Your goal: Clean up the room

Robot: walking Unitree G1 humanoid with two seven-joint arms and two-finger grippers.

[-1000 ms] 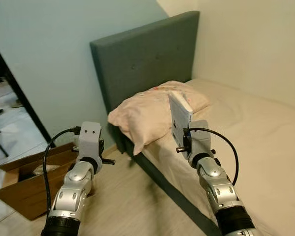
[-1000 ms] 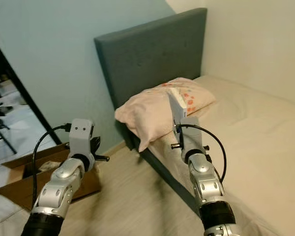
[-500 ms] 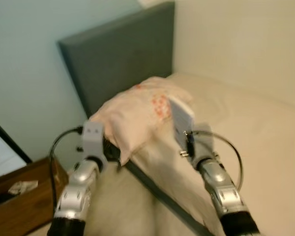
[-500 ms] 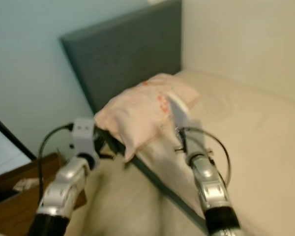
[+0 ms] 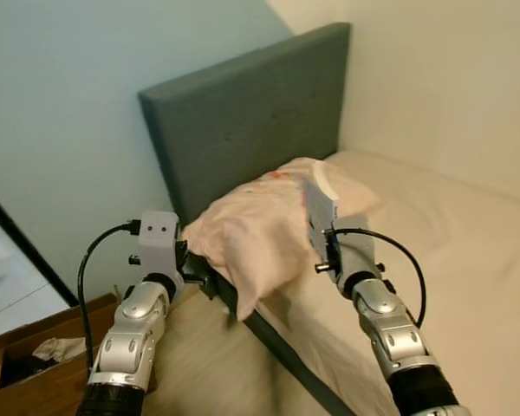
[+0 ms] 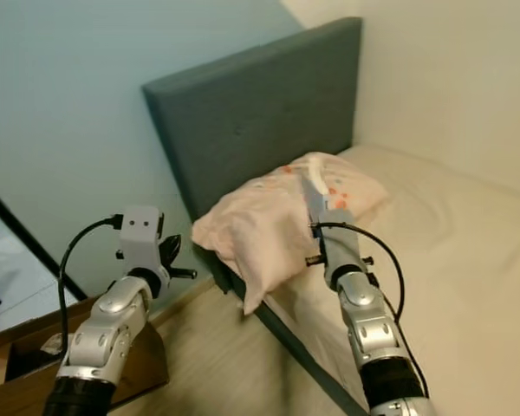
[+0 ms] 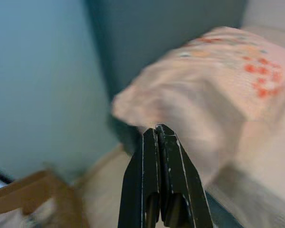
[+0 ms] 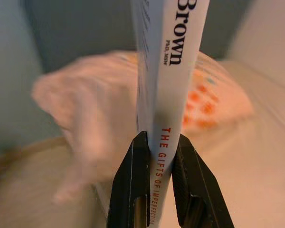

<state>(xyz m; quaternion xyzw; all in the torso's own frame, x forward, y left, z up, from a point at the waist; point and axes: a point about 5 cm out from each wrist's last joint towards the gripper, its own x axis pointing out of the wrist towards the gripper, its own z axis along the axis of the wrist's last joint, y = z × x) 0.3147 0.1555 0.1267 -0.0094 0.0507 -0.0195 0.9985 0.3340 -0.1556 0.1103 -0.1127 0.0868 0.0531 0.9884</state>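
Note:
My right gripper (image 8: 157, 147) is shut on a white book (image 8: 168, 61), spine toward the wrist camera, held upright over the bed. In the head views the book (image 5: 321, 204) stands just in front of a pink patterned pillow (image 5: 260, 230) that overhangs the bed's corner by the grey headboard (image 5: 243, 121). My left gripper (image 7: 157, 135) is shut with nothing in it, raised beside the bed near the pillow's hanging corner (image 7: 133, 107).
A beige mattress (image 5: 451, 234) stretches to the right, against a cream wall. A brown cardboard box (image 5: 35, 364) with crumpled paper sits on the wooden floor at lower left. A pale blue wall lies behind the headboard, and a dark frame edge (image 5: 26, 247) leans at far left.
The camera swung and blurred, then settled a little to the right, nearer the bed. The book stays held in the right gripper; both arms keep about the same pose.

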